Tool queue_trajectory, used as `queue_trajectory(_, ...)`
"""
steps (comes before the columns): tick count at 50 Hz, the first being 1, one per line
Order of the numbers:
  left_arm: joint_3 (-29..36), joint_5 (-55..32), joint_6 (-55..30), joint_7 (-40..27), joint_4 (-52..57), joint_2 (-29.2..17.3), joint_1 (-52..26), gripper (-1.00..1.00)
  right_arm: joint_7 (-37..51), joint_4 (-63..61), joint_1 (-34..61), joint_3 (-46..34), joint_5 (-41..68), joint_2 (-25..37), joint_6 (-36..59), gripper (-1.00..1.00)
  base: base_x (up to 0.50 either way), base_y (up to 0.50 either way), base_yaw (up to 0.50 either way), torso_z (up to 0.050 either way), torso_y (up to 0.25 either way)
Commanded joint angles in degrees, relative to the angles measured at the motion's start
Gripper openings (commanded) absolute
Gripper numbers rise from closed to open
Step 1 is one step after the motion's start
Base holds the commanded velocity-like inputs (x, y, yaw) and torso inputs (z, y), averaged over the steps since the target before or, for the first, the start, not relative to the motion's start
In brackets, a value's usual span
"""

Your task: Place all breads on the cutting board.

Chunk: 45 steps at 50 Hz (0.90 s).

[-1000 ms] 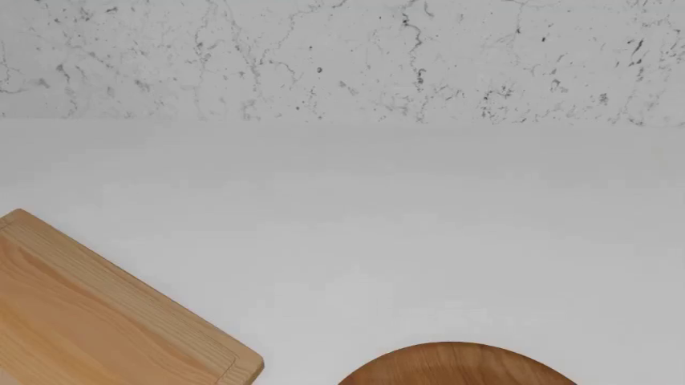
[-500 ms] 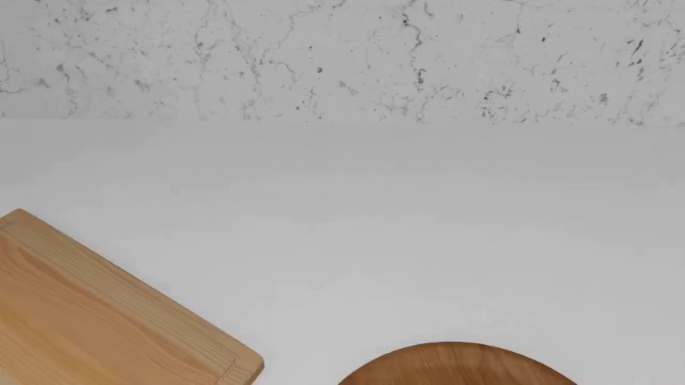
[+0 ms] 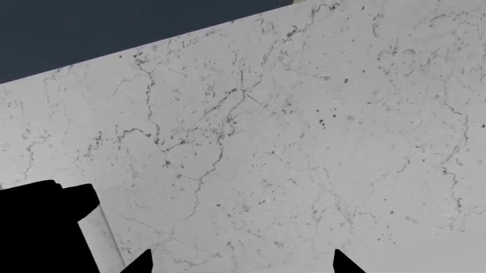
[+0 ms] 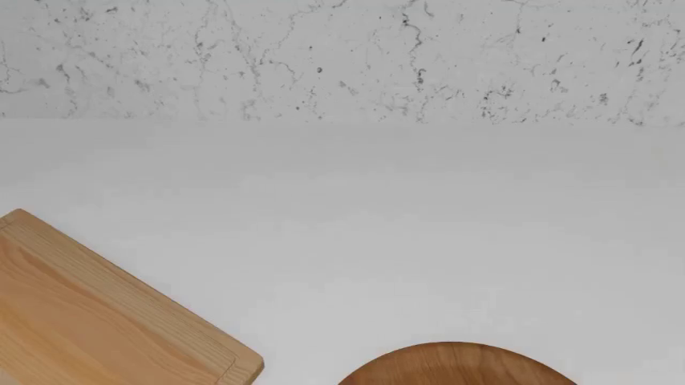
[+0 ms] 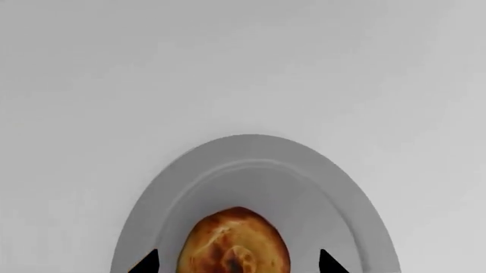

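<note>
Left gripper (image 3: pixel 241 267): only two dark fingertips show, spread apart, nothing between them; faces marbled wall (image 3: pixel 288 148), touching nothing.
Right gripper (image 5: pixel 231 266): fingertips apart, straddling a bread (image 5: pixel 234 242) on grey plate (image 5: pixel 319 187); contact not discernible, not yet gripped.
Change: head view identical across the last second; no arm visible there, nothing moved.
Board (image 4: pixel 96 321): left on counter (image 4: pixel 428 241), visible part bare; wooden plate (image 4: pixel 455 365) to its right.
Meaning: judged pre-grasp on the first bread; no bread seen delivered.
Other breads: not in view.
</note>
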Motion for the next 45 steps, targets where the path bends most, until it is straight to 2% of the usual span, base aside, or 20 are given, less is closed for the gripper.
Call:
queue_trajectory(1, 0.60, -0.05, 0.31, -0.23, 0.03, -0.19, -0.30, 1.00, 2.75, 0.77, -3.34, -1.19, 5.67, 0.54, -0.70, 1.00, 0.00, 0.00, 0.00, 0.000, 0.000)
queue_trajectory(16, 1.21, 0.18, 0.85, -0.14, 0.11, -0.28, -0.21, 1.00, 1.20, 1.19, -4.04, -5.69, 9.55, 2.37, -2.14, 1.00, 0.00, 0.00, 0.00, 0.000, 0.000)
queue_trajectory(45, 2.83, 0.66, 1.50, 0.10, -0.07, -0.10, -0.18, 1.00, 8.71, 1.16, -8.39, -11.31, 22.06, 0.26, -0.99, 1.00, 0.00, 0.00, 0.00, 0.000, 0.000)
